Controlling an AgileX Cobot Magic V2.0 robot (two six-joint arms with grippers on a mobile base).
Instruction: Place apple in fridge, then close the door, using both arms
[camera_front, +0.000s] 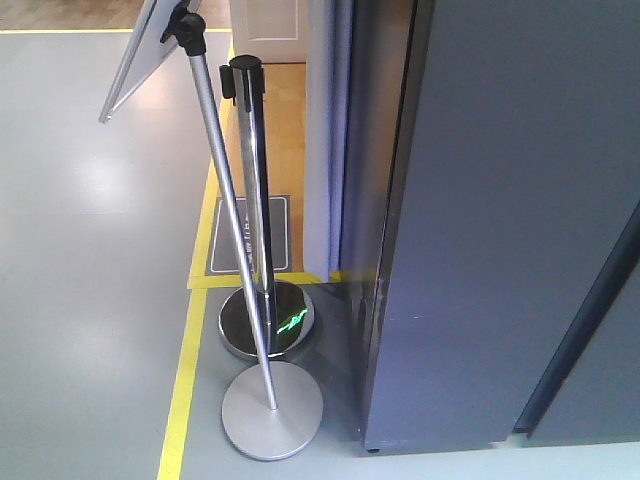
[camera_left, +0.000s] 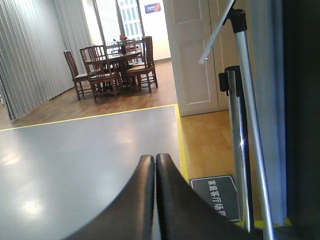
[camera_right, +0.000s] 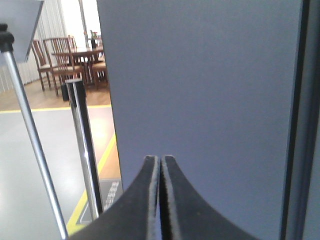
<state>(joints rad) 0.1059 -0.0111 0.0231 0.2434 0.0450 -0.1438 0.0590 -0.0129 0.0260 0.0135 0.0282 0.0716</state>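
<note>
fridge (camera_front: 500, 230) right | two stanchion posts (camera_front: 250, 200) left, beside it

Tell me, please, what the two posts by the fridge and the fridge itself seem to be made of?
The belt post looks like polished chrome metal: its base mirrors a green glint. The sign stand seems brushed metal, with a dull grey sheen. The fridge shows a matte grey-blue skin, painted metal or laminate; I cannot tell which.

A glossy grey floor (camera_front: 90, 250) is reflecting soft daylight, with yellow tape (camera_front: 185, 385) running along its edge beside the chrome stanchion post (camera_front: 255, 190). Beyond that post, a wooden dining table (camera_left: 117, 57) and chairs (camera_left: 100, 75) are standing on dark wood flooring before bright windows (camera_left: 112, 20). Grey vertical blinds (camera_left: 35, 50) are hanging left of the table.
</note>
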